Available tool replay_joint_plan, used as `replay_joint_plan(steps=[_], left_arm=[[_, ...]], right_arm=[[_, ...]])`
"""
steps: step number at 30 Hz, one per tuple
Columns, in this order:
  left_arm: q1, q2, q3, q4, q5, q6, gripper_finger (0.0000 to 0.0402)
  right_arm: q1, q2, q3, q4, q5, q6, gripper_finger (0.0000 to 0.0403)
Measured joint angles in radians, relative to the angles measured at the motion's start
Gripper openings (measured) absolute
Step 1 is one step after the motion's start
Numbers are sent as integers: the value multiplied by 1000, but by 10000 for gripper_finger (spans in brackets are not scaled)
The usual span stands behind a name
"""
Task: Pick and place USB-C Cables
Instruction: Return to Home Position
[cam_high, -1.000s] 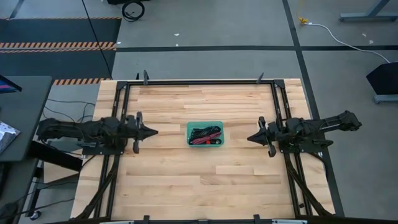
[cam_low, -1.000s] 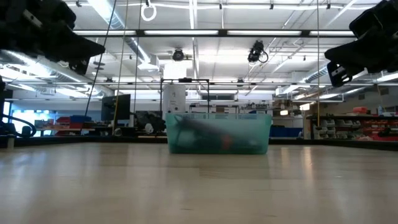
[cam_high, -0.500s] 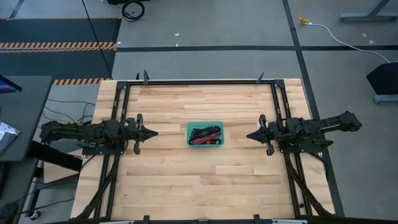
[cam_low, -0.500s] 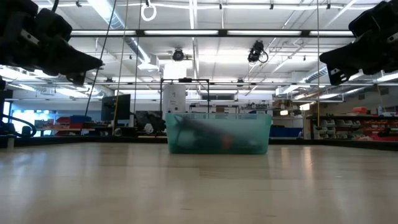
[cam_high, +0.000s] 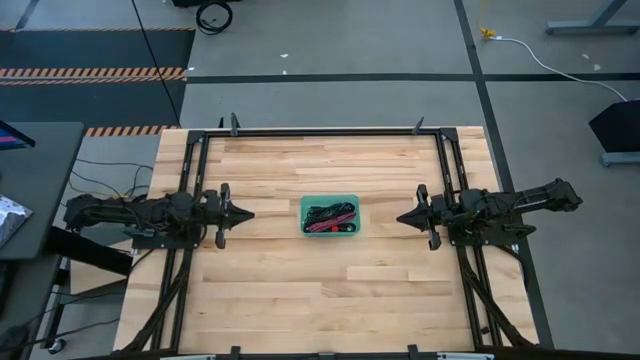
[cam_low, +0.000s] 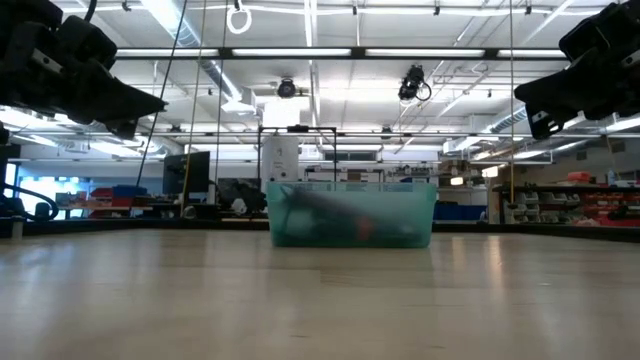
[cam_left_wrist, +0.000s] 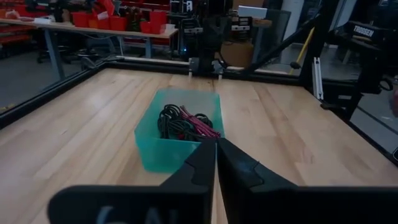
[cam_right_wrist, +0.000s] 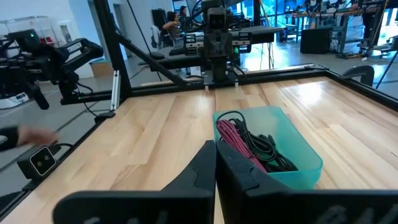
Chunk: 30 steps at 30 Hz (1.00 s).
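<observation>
A small teal tray stands at the table's middle, its wall also plain in the low view. Inside lie the USB-C cables: black coils and a magenta-red one, seen in the left wrist view and the right wrist view. My left gripper hovers above the table to the tray's left, shut, pointing at the tray. My right gripper hovers to the tray's right, shut, pointing at it. Neither touches anything.
Black frame rails run along the table's far edge and both sides. Bare wood lies all around the tray. Beyond the table are a dark mat with hazard stripes and a white cable on the floor.
My left arm has drawn back slightly toward the table's left edge and sunk a little. My right gripper has edged slightly toward the tray. Both stay shut. The tray and cables have not moved.
</observation>
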Motion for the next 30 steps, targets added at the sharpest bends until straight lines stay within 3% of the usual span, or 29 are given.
replay_joint_plan(steps=[30], left_arm=[[0, 0, 0, 0, -1, -2, 22]], right_arm=[[0, 0, 0, 6, -1, 19, 12]])
